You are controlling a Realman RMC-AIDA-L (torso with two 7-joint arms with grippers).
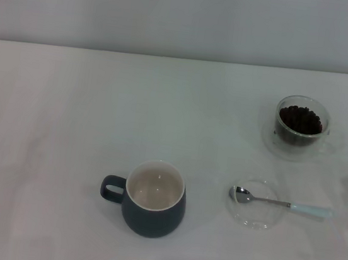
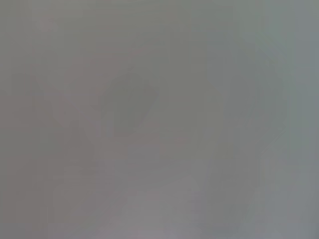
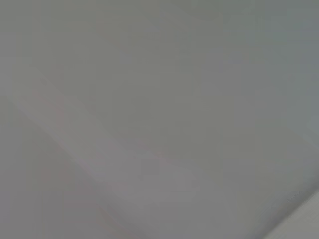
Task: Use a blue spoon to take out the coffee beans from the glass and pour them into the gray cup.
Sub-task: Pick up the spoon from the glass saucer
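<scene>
Wrist views show only blank grey; neither end effector appears, so their state cannot be told.

We see no part of the robot's body in the head view, and both wrist views show us only featureless grey.

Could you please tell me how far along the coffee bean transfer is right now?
Nothing looks done yet. The coffee beans all sit in the glass, and the gray cup shows an empty cream inside. Nothing is in hand: the blue spoon lies with its bowl on a flat clear dish, and neither gripper is in view. Picking up, scooping and pouring all remain.
</scene>
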